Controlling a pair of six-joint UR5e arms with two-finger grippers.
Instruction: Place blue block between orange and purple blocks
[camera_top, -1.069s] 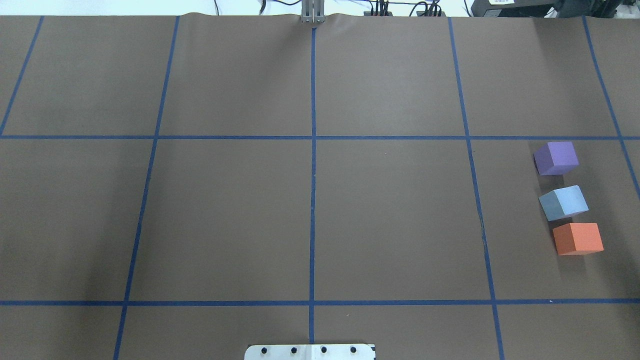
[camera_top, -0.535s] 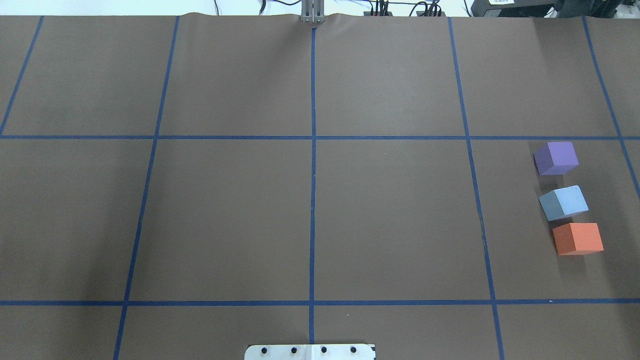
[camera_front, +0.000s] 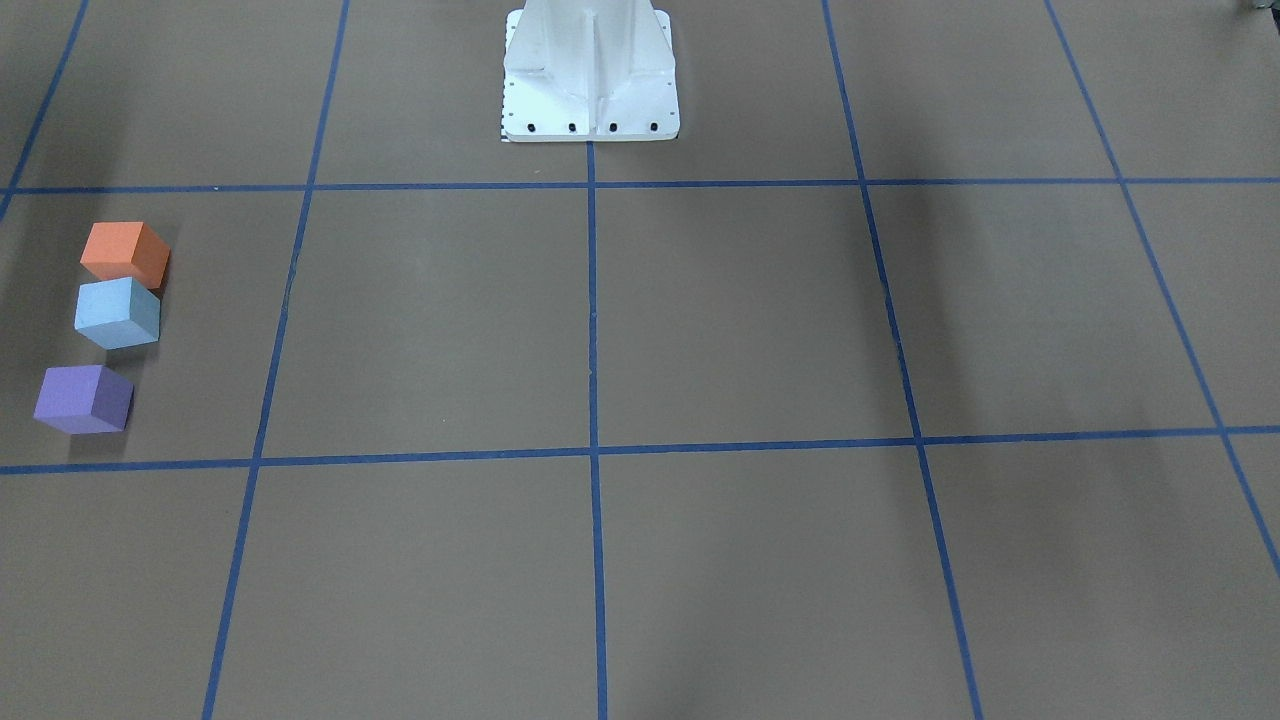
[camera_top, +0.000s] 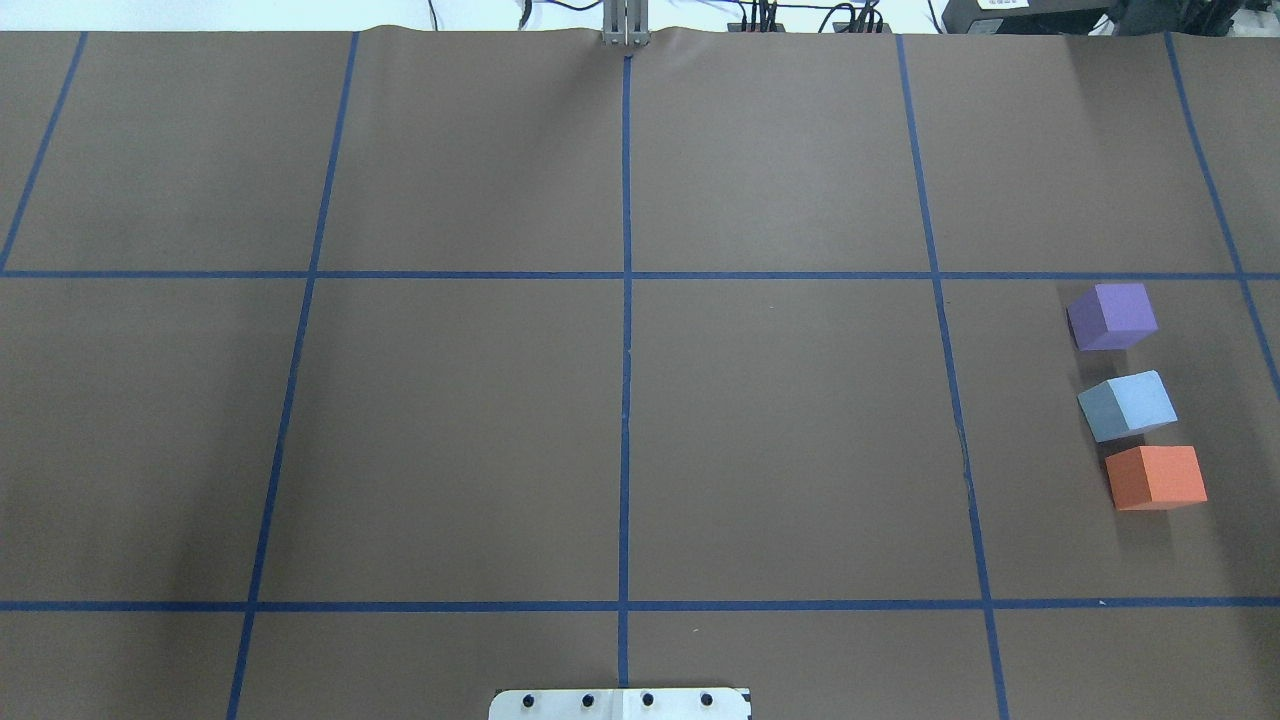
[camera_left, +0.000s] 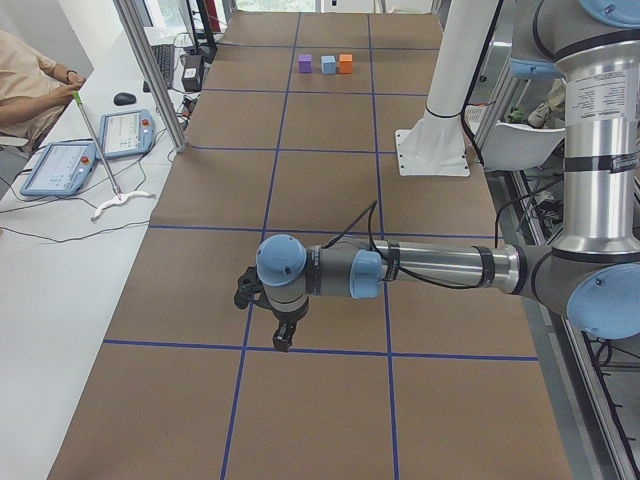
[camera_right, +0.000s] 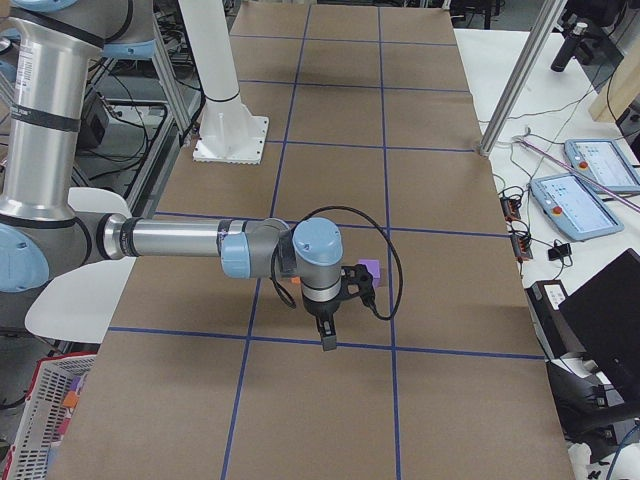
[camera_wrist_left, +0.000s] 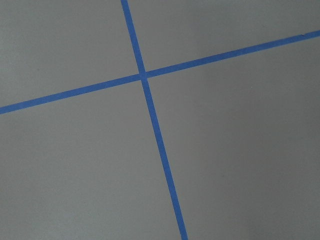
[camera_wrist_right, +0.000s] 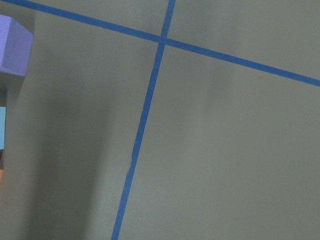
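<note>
1. The blue block (camera_top: 1127, 405) sits on the table (camera_top: 780, 430) between its two neighbours. In the overhead view the row lies far out at 3 o'clock from the table's centre.
2. The purple block (camera_top: 1111, 316) is at 12 o'clock from the blue one, with a clear strip of table between them.
3. The orange block (camera_top: 1155, 477) is at about 5 o'clock from it and just beside it. Whether the two corners touch cannot be told.
4. All three rest flat inside one square of the blue tape grid (camera_top: 625, 275), the blue block turned slightly against the others.
5. The right gripper (camera_right: 327, 340) points down above the table near the purple block. It shows only in the right side view, holding nothing, and its opening cannot be told.
6. The left gripper (camera_left: 283, 340) hangs fingers down over a tape line, well apart from the blocks. Its opening cannot be told either.
7. The robot's white base (camera_front: 590, 75) stands at 12 o'clock in the front-facing view.
</note>
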